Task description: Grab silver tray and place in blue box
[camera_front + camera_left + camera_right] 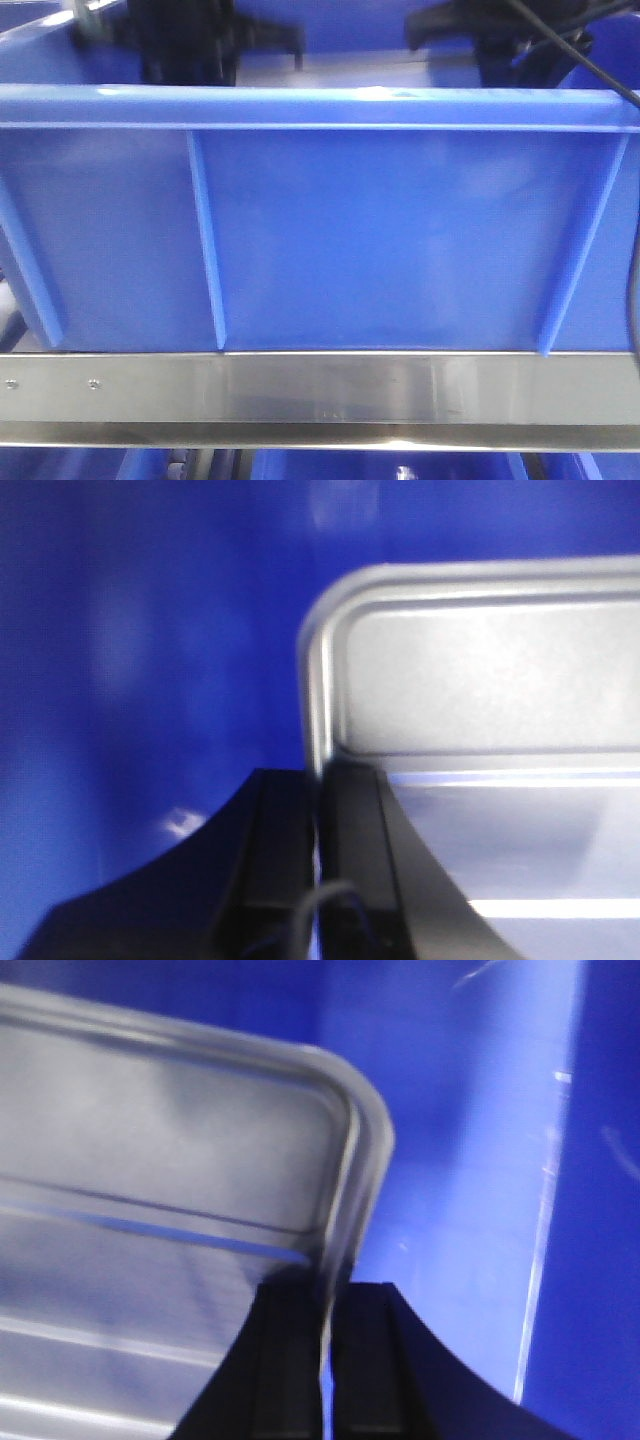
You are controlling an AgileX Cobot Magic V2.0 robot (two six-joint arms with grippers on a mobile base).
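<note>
The silver tray (480, 680) fills the right of the left wrist view, shiny, with a rounded corner and raised rim. My left gripper (318, 785) is shut on its left rim. In the right wrist view the silver tray (170, 1160) lies to the left, with a rib across its floor, and my right gripper (325, 1295) is shut on its right rim. Behind and below the tray in both wrist views is the blue box (150, 660) interior. From the front, the blue box (320, 230) shows its ribbed outer wall, with both arms' dark parts above its rim; the tray is partly hidden there.
A steel shelf rail (320, 395) runs under the blue box. More blue bins (380, 465) show below the rail. Black cables (590, 60) hang at the upper right. A pale wall edge (545, 1210) of the box stands right of the tray.
</note>
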